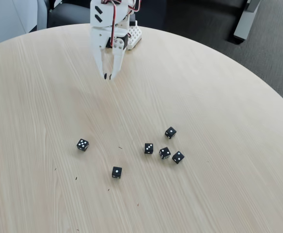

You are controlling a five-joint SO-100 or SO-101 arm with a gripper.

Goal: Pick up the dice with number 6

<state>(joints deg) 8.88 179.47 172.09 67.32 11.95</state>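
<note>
Several small black dice with white pips lie on the round wooden table [204, 87]. The dice with number 6 [165, 153] sits in the right-hand cluster. A die showing five pips [83, 144] lies to the left, and one showing a single pip [117, 172] is nearest the front. My white gripper [107, 76] hangs above the far part of the table, well behind all the dice. Its fingertips are together and hold nothing.
Three more dice [149, 148] [178, 157] [170, 132] stand close around the six. The arm's base [132, 34] is at the table's far edge. Dark floor and a chair lie beyond the rim.
</note>
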